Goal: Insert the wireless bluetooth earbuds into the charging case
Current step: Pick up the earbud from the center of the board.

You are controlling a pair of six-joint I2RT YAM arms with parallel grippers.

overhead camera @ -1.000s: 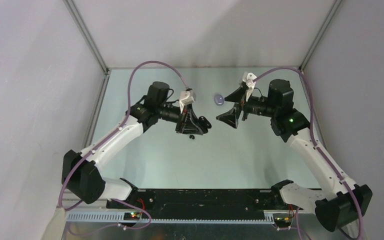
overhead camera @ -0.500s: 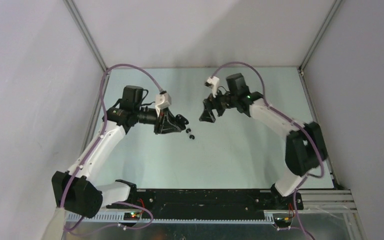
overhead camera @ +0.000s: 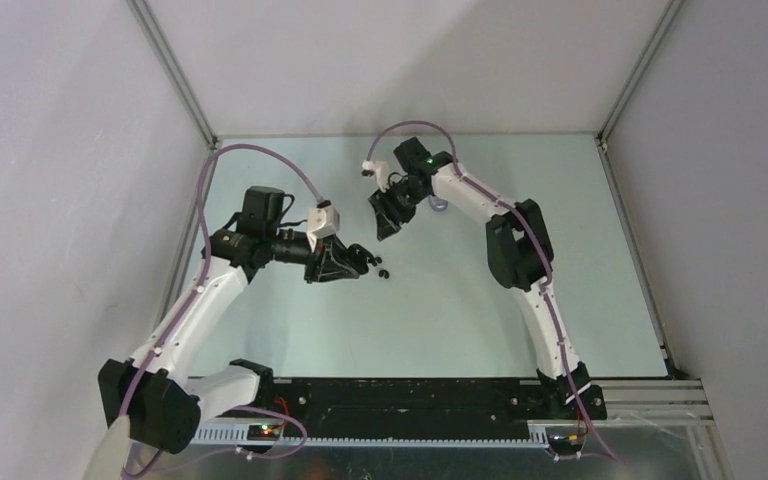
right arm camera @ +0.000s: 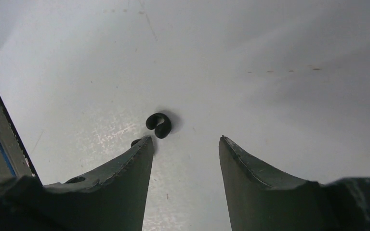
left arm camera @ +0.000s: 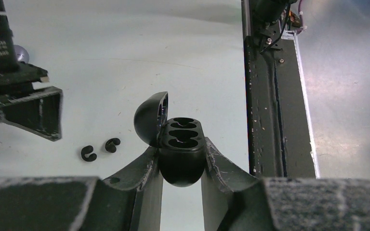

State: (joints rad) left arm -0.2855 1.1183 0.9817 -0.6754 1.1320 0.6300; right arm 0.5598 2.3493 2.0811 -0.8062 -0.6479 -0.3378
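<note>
A black charging case with its lid hinged open is held upright in my left gripper, both cavities facing up and showing nothing inside. Seen from above, the left gripper sits left of centre. Two glossy black earbuds lie loose on the table just beside it, small dark specks from above. My right gripper hovers over them, open and holding nothing. In the right wrist view one earbud lies just beyond the fingertips; another peeks out behind the left tip.
A pale purple rounded object lies on the table beside the right arm's wrist, also showing at the far left of the left wrist view. The black base rail runs along the near edge. Grey walls enclose the table.
The right arm has swung left and come down over the black earbuds, its jaws narrowing. The left arm has drawn a little left with the case still held.
</note>
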